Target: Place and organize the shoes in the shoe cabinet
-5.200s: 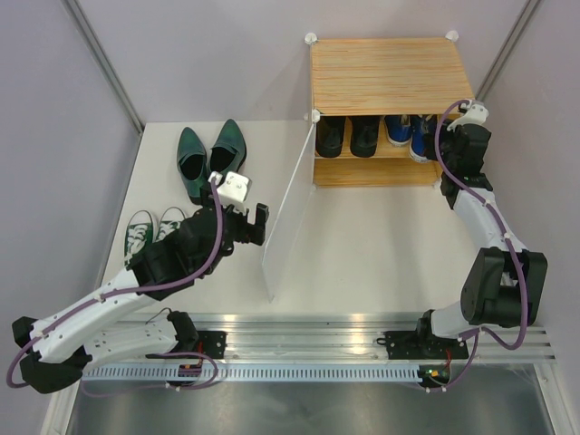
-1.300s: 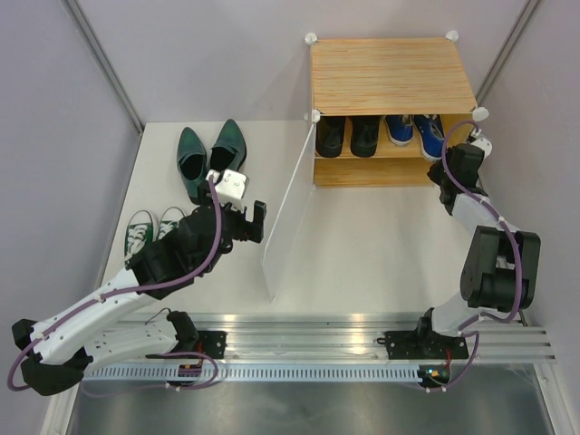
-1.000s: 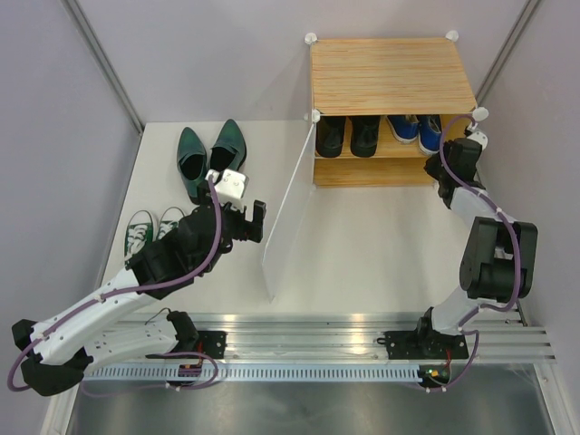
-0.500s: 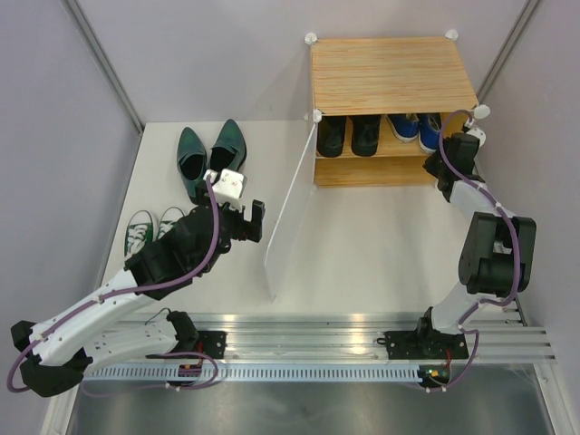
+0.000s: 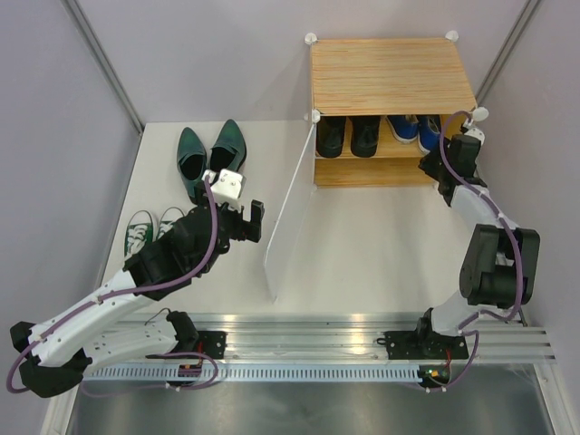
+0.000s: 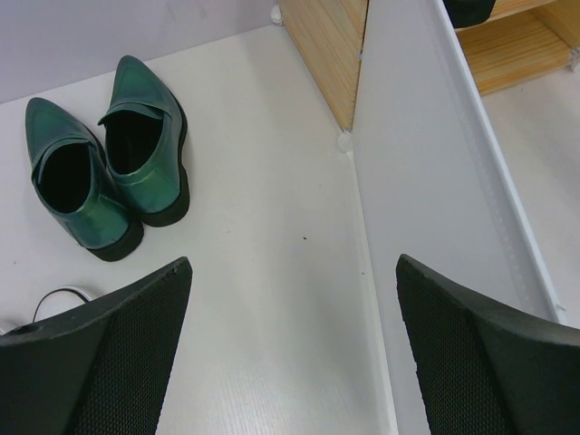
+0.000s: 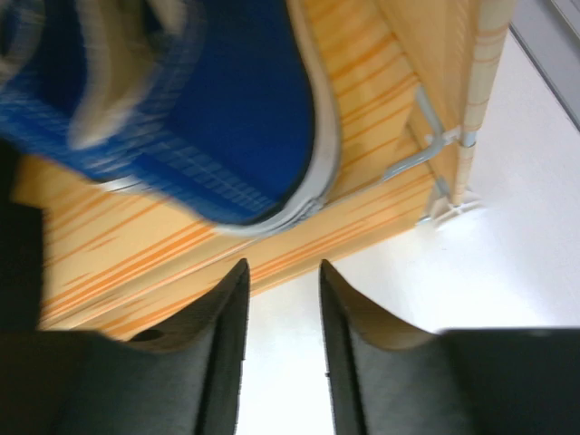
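The shoe cabinet (image 5: 391, 74) stands at the back, and its translucent door (image 5: 285, 214) is swung open toward me. On its upper shelf sit the black dress shoes (image 5: 349, 136) and, to their right, the blue sneakers (image 5: 413, 128). My right gripper (image 5: 430, 166) hovers just in front of the shelf edge, open and empty. In the right wrist view the blue sneaker's heel (image 7: 227, 109) rests on the shelf, just beyond my right gripper (image 7: 281, 272). The dark green pointed shoes (image 5: 208, 156) and the green white-toed sneakers (image 5: 149, 230) lie on the table to the left. My left gripper (image 5: 255, 220) hangs wide open beside the door.
In the left wrist view the door panel (image 6: 435, 181) runs along the right, close to my right-hand finger (image 6: 489, 362). The cabinet's wooden side (image 6: 326, 45) is at the top. The lower shelf (image 5: 376, 172) shows bare wood. Grey walls close in on both sides.
The right gripper's jaws have spread and the blue sneaker now lies straight beside its mate. The left arm has barely moved.
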You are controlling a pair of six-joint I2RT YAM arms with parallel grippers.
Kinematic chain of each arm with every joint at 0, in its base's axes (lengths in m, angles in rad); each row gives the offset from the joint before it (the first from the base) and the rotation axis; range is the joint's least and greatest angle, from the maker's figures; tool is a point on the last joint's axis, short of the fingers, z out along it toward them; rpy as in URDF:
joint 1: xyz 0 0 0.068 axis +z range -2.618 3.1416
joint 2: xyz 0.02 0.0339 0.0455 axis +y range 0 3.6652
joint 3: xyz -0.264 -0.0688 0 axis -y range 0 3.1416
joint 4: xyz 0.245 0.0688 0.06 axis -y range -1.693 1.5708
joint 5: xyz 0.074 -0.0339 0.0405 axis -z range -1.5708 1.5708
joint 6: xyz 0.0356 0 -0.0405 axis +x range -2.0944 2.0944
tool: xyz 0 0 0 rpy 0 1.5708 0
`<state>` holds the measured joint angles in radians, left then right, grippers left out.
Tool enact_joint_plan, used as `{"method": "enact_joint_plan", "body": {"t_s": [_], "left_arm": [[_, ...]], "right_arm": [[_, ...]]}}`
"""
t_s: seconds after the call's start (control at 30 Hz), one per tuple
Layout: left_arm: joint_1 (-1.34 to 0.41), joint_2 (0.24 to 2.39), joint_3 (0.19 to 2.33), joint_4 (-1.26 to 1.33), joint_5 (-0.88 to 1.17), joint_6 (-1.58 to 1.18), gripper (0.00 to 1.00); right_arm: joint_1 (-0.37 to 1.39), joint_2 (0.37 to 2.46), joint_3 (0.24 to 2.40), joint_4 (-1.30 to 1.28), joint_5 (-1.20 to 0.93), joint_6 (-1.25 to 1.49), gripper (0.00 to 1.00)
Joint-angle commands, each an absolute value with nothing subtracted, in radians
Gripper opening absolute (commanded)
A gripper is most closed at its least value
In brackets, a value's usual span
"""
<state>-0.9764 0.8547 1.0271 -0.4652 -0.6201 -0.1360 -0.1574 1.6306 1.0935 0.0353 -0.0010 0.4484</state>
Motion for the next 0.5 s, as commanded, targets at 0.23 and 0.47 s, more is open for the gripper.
{"method": "enact_joint_plan", "body": {"t_s": [0.23,0.47], "left_arm": [[-0.971,0.844,1.029,-0.437,-0.611,-0.126,0.95],[-0.971,0.841,1.028,-0.437,-0.612,-0.124,0.95]], "right_arm": [[-0.104,1.416,1.032,0.248,-0.164,0.413,0.37],[-0.017,1.534,1.104,0.325,-0.023,0.348,0.47]]}}
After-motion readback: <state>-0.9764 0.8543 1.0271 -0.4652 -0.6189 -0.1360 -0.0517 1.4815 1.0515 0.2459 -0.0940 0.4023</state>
